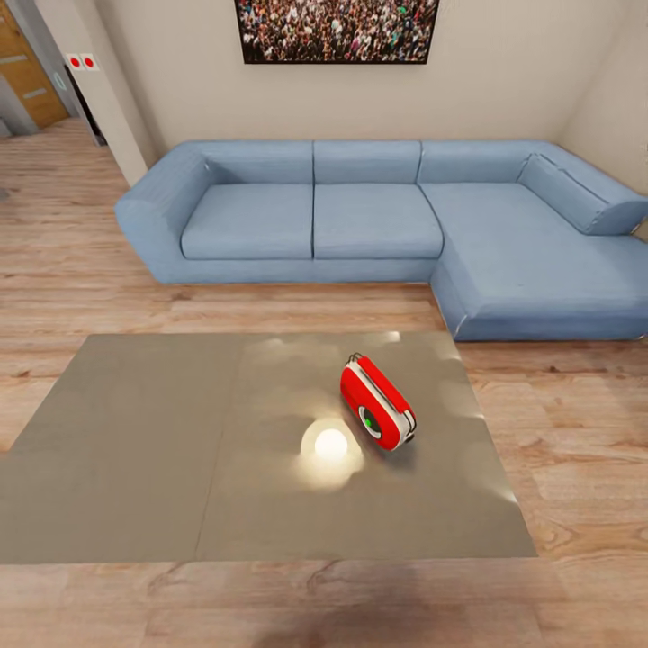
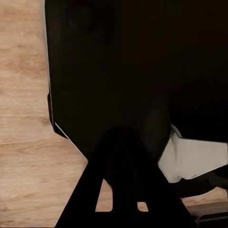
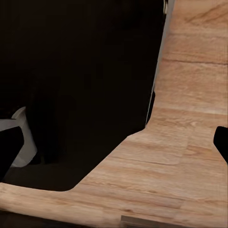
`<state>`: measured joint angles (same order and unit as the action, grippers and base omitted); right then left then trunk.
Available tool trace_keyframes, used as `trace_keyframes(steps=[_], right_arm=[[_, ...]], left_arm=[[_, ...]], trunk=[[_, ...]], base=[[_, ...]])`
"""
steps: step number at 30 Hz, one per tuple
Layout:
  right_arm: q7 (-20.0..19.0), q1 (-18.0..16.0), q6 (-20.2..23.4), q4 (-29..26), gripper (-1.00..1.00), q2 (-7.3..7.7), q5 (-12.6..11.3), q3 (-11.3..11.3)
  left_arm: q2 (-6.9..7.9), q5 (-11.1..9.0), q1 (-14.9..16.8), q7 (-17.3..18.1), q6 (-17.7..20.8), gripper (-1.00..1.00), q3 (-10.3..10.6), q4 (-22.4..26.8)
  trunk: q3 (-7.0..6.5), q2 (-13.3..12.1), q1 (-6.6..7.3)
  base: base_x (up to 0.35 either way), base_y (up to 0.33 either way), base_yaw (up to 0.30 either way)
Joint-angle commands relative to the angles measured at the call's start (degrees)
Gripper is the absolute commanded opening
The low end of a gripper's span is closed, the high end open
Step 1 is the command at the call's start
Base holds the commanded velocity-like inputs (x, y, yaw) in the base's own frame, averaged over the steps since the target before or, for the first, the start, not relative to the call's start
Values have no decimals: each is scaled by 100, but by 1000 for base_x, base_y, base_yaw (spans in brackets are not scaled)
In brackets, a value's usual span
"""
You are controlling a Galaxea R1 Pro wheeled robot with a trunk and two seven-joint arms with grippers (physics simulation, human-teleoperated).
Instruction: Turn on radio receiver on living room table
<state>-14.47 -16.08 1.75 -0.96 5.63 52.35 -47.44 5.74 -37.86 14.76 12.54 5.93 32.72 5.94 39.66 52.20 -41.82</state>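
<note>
Radio (image 1: 377, 402) lies right of centre on the tabletop (image 1: 135, 450), dial facing me. I'd roll closer, then reach right-handed for the dial. Hand openings: cannot tell.

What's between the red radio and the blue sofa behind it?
In the head view, beyond the radio comes a bare strip of the grey table, then open wood floor, then the sofa. Nothing stands in that stretch.

Bare table (image 1: 135, 450) surrounds the radio receiver (image 1: 377, 402); sofa (image 1: 378, 220) seemingly well apart.
</note>
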Motion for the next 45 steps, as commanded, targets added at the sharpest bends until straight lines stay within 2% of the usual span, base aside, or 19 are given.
trace_keyframes(steps=[1,4,9,12,16,26,37,45], right_arm=[[18,2,-5,22,100,-7,-1,1],[122,78,-22,78,100,-62,-3,5],[453,334,-254,102,100,-365,-5,-1],[589,366,-323,190,100,-427,-5,-2],[650,502,-487,256,100,-445,-13,-2],[673,527,-555,263,100,-463,-12,-2],[674,527,-612,263,100,-475,-14,-2],[674,527,-614,263,100,-483,-14,-2]], left_arm=[[-17,-2,0,-5,-3,-100,-2,-36],[-67,-8,0,-18,-25,-100,-5,-144],[-93,-18,0,-23,-38,-100,-7,-193],[-122,-25,0,-25,-39,-100,-9,-215],[-149,-39,0,-31,-39,-100,-11,-340],[-198,-54,0,-33,-40,-100,-15,-364],[-168,-95,0,-40,-205,-100,-40,-363],[-187,-23,0,-41,-238,-100,-28,-342]], trunk=[[-9,0,0],[-37,0,0],[-82,0,0],[-110,0,0],[-146,0,0],[-238,0,0],[-339,0,0],[-412,0,0]], base=[[0,0,0],[0,0,0],[0,0,0],[0,0,0],[0,0,0],[0,0,0],[0,0,0],[0,0,0]])
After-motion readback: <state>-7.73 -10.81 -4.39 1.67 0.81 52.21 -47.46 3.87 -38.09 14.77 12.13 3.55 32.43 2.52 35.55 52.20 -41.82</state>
